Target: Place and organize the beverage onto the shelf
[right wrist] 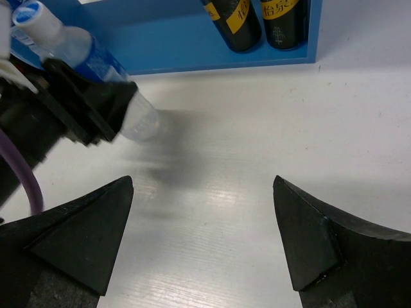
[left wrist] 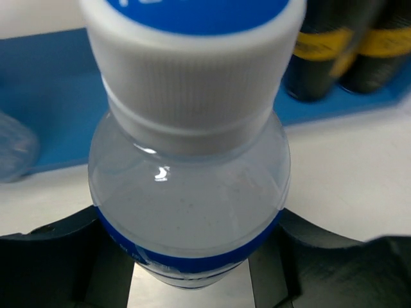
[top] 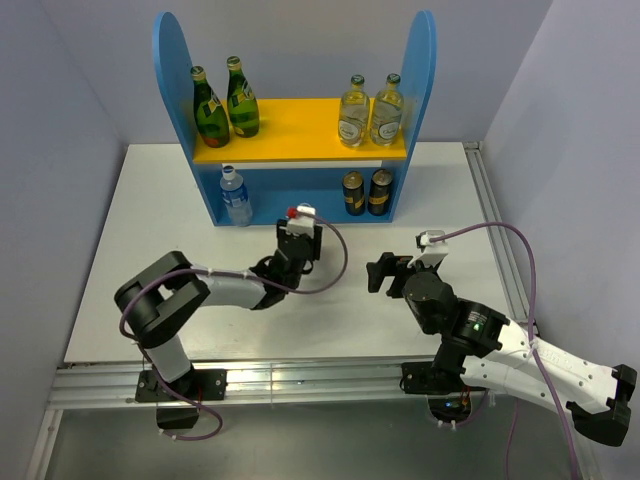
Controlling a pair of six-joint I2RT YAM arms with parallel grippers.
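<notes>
Water bottle (left wrist: 189,192) pinched between left jaws, facing shelf (top: 425,80), right jaws spread

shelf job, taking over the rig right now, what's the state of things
Left gripper: shut on the second water bottle, held just in front of the shelf, not yet on it.
Right gripper: open, empty, over the table.
Done: two green bottles on the left of the upper board, two clear glass bottles on its right, first water bottle at the left of the lower level. Two dark cans stand at its right.
Left: set the held bottle on the lower level, probably beside the first, and release.
</notes>
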